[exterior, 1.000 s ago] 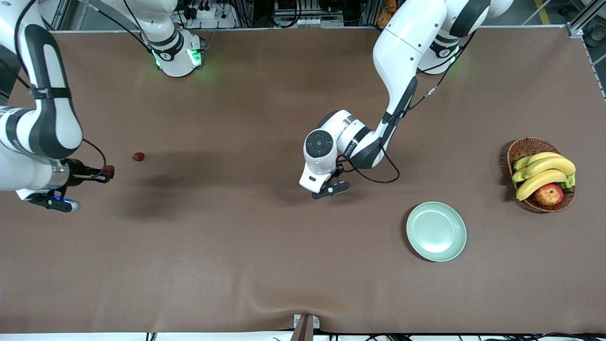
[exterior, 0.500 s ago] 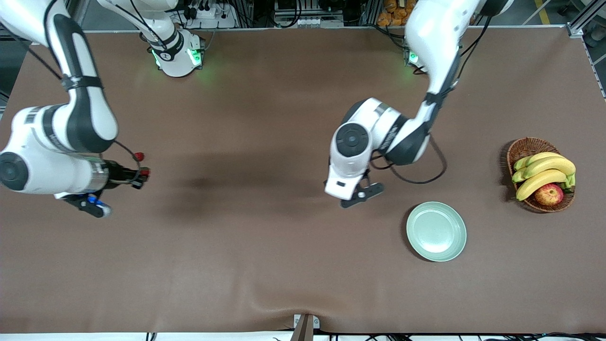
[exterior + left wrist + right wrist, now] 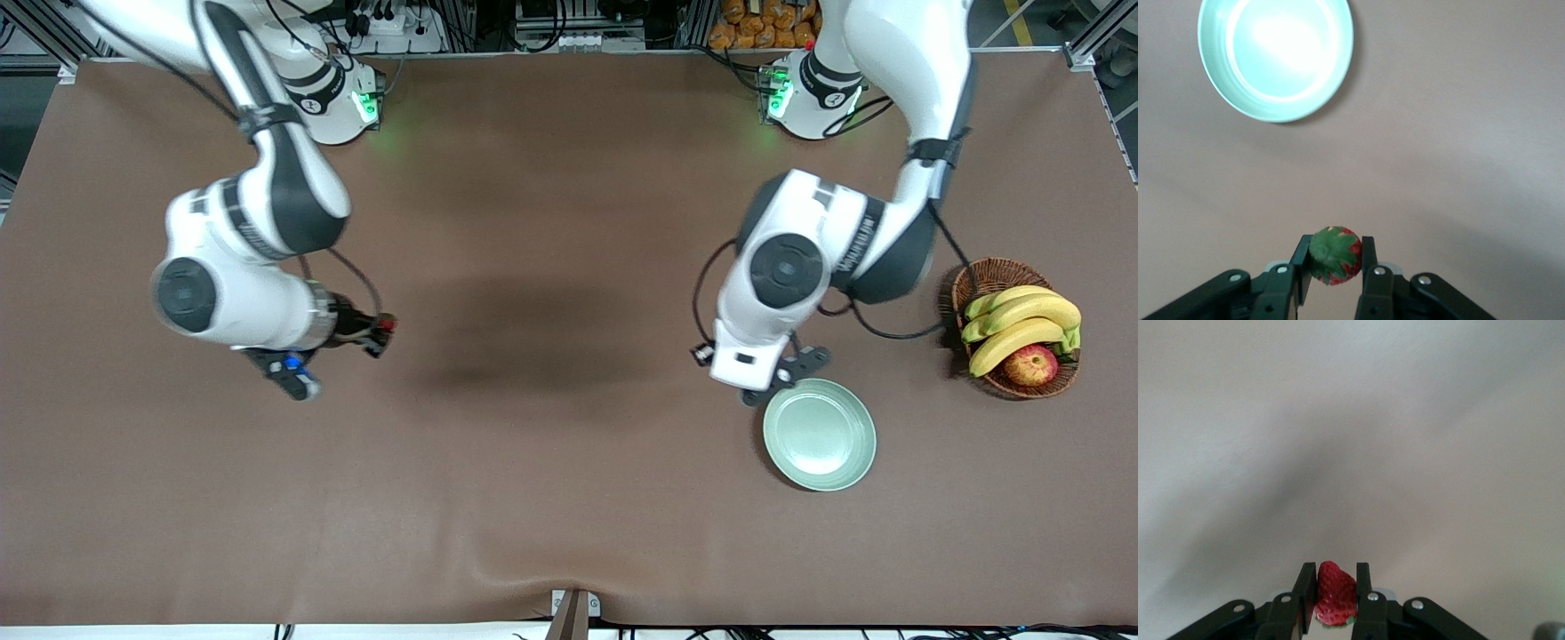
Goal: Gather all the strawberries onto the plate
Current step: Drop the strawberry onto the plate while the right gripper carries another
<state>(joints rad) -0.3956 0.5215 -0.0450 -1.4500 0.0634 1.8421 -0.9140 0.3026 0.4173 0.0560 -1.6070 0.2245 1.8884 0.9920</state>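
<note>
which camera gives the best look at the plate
The front view: the whole plate shows, its rim barely clipped by the left arm. The left wrist view shows it cut off at the frame's edge; the right wrist view shows none of it.

Robotics lab, not a home or kitchen. Evidence: two white Franka arms bolted onto one long table (image 3: pixel 569 498) covered in a plain brown mat; their bases (image 3: pixel 333 102) sit along the top of the frame with green status lights glowing. Aluminium extrusion framing (image 3: pixel 1098 40) shows at the upper right corner and upper left edge. Power strip and bundled cables (image 3: pixel 391 22) sit at top centre-left, past the table edge. More cables trail along the bottom edge, beside a small mount bracket (image 3: pixel 573 609) at bottom centre. Props look staged: a wicker fruit basket (image 3: pixel 987 276) at the right edge, a lone mint plate (image 3: pixel 819 435) lower right.
</note>
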